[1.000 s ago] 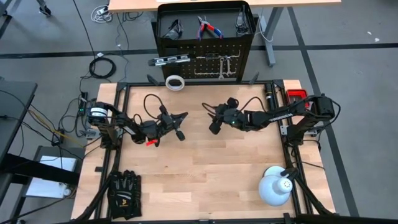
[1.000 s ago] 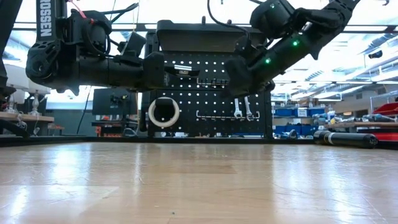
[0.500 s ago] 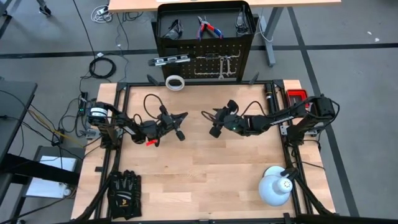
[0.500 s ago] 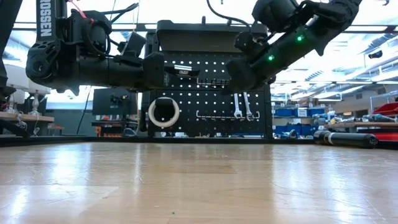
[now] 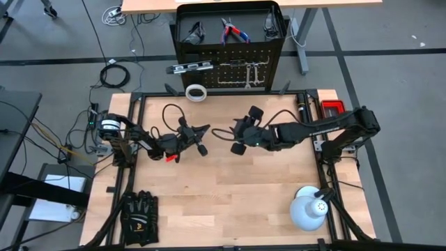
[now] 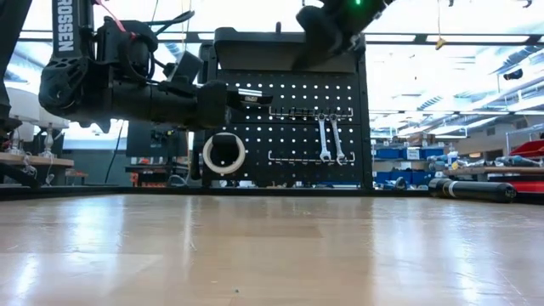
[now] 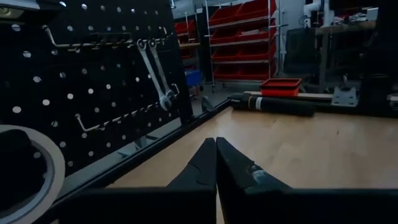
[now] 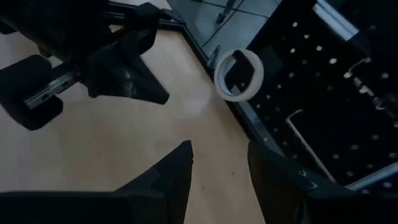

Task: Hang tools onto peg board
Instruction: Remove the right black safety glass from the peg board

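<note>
The black peg board (image 5: 230, 77) stands at the table's far edge. On its front hang two silver wrenches (image 6: 330, 140), the dark level bar (image 5: 188, 67) and, at the lower left, the white tape roll (image 6: 223, 154). The red-handled pliers (image 5: 233, 31) and the black-framed glasses (image 5: 195, 31) lie in its top tray. My left gripper (image 5: 204, 130) is shut and empty above the table's middle left; its fingertips meet in the left wrist view (image 7: 216, 142). My right gripper (image 5: 221, 132) is open and empty, high above the table, facing the left gripper; its gap shows in the right wrist view (image 8: 221, 149).
Black gloves (image 5: 139, 215) lie at the near left corner and a white dome lamp (image 5: 309, 209) stands at the near right. A small red box (image 5: 332, 106) and a dark cylinder (image 6: 472, 189) lie at the far right. The bare wooden table top (image 5: 230, 188) spreads below both grippers.
My right gripper has risen, leaving the low view through its top edge. It has also gone a little toward the table's left, nearer the left gripper, and has turned about its wrist.
</note>
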Action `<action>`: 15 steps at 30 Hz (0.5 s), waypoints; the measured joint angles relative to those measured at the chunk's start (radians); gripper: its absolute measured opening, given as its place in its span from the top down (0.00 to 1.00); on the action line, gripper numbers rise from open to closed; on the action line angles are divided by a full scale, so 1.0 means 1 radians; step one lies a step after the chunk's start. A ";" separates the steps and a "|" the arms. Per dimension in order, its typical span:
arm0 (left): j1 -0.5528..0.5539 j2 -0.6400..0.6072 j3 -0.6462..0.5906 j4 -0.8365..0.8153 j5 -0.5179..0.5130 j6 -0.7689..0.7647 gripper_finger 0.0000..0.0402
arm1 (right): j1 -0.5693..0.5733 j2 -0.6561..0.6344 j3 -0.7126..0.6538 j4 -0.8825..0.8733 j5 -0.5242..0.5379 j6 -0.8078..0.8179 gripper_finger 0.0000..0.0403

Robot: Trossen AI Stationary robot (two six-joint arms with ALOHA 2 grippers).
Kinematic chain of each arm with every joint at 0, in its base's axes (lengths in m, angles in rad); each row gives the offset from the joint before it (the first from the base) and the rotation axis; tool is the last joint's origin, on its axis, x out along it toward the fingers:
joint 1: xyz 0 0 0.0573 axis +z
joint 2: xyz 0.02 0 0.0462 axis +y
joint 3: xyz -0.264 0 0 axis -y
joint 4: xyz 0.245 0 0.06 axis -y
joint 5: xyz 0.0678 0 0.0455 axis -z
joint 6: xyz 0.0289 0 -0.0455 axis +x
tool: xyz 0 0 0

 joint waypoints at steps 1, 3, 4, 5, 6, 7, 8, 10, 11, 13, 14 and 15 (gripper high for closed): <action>0.000 0.000 0.000 0.001 0.000 0.000 1.00 | 0.000 0.000 0.009 -0.007 0.000 -0.007 0.59; 0.000 0.000 0.000 0.005 0.001 0.000 1.00 | 0.000 0.002 0.011 0.007 0.000 -0.026 0.59; 0.000 0.000 0.000 0.005 0.001 0.000 1.00 | 0.000 0.002 0.011 0.012 0.000 -0.030 0.59; 0.000 0.000 0.000 0.005 0.001 0.000 1.00 | 0.000 0.002 0.011 0.015 0.000 -0.030 0.59; 0.000 0.000 0.000 0.005 0.001 0.000 1.00 | 0.000 0.002 0.008 0.021 0.000 -0.030 0.59; 0.000 0.000 0.000 0.005 0.001 0.000 1.00 | -0.001 0.002 0.000 0.024 0.000 -0.029 0.59; 0.000 0.000 0.000 0.004 0.001 -0.001 1.00 | -0.002 0.002 -0.009 0.024 0.000 -0.029 0.59; 0.000 0.000 0.000 0.004 0.001 -0.001 1.00 | -0.002 0.003 -0.023 0.018 0.000 -0.030 0.59; 0.000 0.000 0.000 0.004 0.001 -0.001 1.00 | -0.002 0.003 -0.025 0.018 -0.001 -0.030 0.59; 0.000 0.000 0.000 0.004 0.001 -0.001 1.00 | 0.003 0.003 -0.026 0.020 -0.013 -0.030 0.59; 0.000 0.000 0.000 0.004 0.001 -0.001 1.00 | 0.007 0.003 -0.026 0.021 -0.020 -0.031 0.59; 0.000 0.000 0.000 0.004 0.001 -0.001 1.00 | 0.011 0.003 -0.026 0.022 -0.023 -0.031 0.59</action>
